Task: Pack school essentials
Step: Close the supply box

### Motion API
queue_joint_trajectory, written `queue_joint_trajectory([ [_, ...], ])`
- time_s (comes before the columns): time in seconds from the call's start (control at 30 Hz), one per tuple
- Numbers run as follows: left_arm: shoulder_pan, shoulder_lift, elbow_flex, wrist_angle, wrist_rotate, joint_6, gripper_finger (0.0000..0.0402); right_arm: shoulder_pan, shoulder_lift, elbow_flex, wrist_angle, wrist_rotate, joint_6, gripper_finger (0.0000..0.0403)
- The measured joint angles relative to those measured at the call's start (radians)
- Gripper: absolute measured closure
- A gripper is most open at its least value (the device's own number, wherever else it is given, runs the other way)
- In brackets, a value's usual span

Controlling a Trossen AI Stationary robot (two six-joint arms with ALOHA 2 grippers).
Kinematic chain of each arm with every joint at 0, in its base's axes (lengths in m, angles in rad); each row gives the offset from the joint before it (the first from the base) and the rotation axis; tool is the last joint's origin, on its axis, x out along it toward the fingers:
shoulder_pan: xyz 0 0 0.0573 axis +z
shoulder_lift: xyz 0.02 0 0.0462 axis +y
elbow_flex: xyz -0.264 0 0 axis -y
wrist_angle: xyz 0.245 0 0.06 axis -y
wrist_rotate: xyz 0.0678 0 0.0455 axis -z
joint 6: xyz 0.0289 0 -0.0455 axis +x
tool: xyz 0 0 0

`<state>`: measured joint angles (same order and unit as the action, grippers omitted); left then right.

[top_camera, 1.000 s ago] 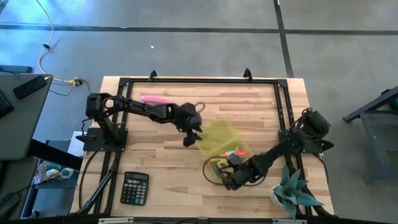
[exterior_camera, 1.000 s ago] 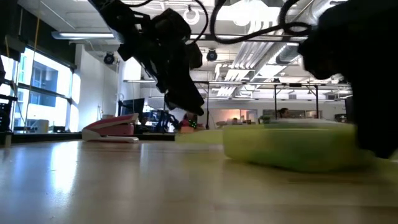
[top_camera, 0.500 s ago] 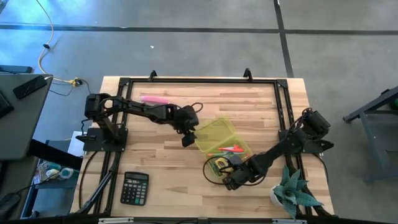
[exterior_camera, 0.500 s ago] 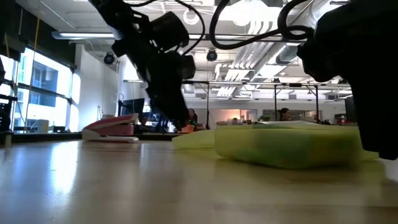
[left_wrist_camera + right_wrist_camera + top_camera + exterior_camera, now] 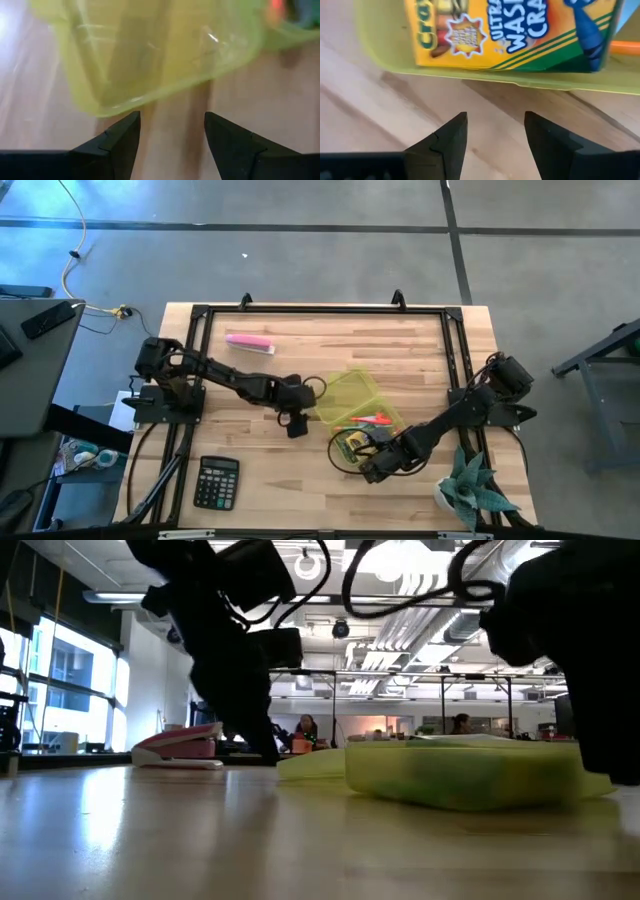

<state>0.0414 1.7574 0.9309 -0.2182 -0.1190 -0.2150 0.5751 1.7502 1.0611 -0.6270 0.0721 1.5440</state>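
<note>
A translucent yellow-green case lies open on the table, its lid folded out flat toward the far side. Inside its base I see a yellow crayon box, an orange pencil and a small red-orange piece; the other essentials are not clear to me. My left gripper is open, low over the table just left of the lid, apart from it. My right gripper is open at the base's near edge, touching nothing.
A pink object lies near the far-left corner. A calculator sits at the near edge and a potted plant at the near-right corner. A black cable loops by the case. Bare wood spreads left of the case.
The left gripper has drawn back from the lid toward the table's near-left and sunk lower. The lid still lies open, flat beside the case's base. The right arm has kept still.
</note>
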Motion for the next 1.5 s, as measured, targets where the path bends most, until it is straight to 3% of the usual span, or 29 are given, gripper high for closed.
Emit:
queue_joint_trajectory([
  [0.33, 0.005, 0.028, 0.000, 0.009, -0.022, -0.082, 0.0190, 0.000, -0.116, 0.000, -0.042, 0.084, 0.004, 0.0215],
  [0.57, -0.009, 0.074, 0.000, 0.066, -0.016, -0.138, 0.0190, 0.001, -0.107, -0.015, -0.042, 0.102, 0.041, 0.0215],
  [0.73, -0.025, 0.095, 0.002, 0.094, -0.088, -0.191, 0.0190, 0.013, -0.099, -0.017, -0.048, 0.146, 0.068, 0.0215],
  [1.27, -0.022, 0.105, 0.000, 0.137, -0.155, -0.228, 0.0190, 0.032, -0.054, -0.007, -0.040, 0.109, 0.070, 0.0215],
  [1.37, -0.020, 0.106, -0.001, 0.147, -0.163, -0.228, 0.0190, 0.049, -0.060, 0.052, -0.087, 0.143, 0.050, 0.0215],
  [1.5, -0.020, 0.106, -0.001, 0.163, -0.164, -0.228, 0.0190, 0.058, -0.074, 0.161, -0.338, 0.245, 0.052, 0.0215],
])
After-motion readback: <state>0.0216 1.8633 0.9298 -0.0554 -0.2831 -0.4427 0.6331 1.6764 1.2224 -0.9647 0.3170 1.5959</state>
